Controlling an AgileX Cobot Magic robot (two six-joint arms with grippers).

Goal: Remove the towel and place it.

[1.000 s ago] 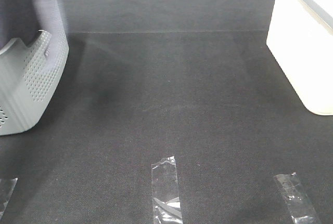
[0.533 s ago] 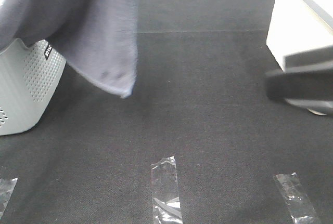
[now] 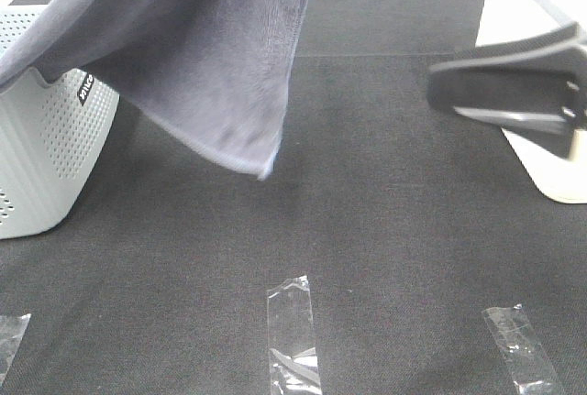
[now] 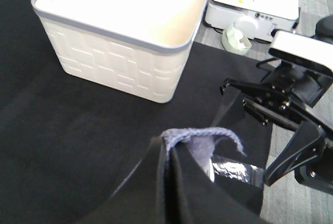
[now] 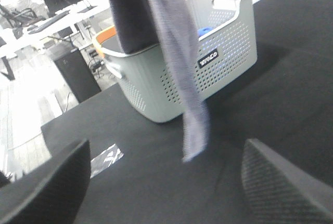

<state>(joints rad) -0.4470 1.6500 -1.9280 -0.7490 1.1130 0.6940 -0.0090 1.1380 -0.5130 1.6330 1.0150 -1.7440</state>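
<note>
The grey-lavender towel (image 3: 202, 56) hangs in the air above the black table, its top out of the exterior view and its lowest corner dangling right of the grey basket (image 3: 41, 161). One end still trails over that basket's rim. In the left wrist view my left gripper (image 4: 167, 148) is shut on a bunched fold of the towel (image 4: 200, 134). My right gripper (image 3: 449, 88) hovers open at the right, apart from the towel, its tips facing it. The right wrist view shows both open fingers (image 5: 47, 182) low in the frame and the towel (image 5: 171, 47) hanging ahead.
A white basket (image 3: 541, 138) stands at the right edge, seen close in the left wrist view as the white basket (image 4: 119, 37). The grey basket (image 5: 208, 63) has an orange rim and a blue cloth (image 5: 205, 29) inside. Tape strips (image 3: 293, 331) mark the table's front.
The towel has been lifted and swung rightwards from over the grey basket. My right gripper has come into the exterior view from the right and moved left.
</note>
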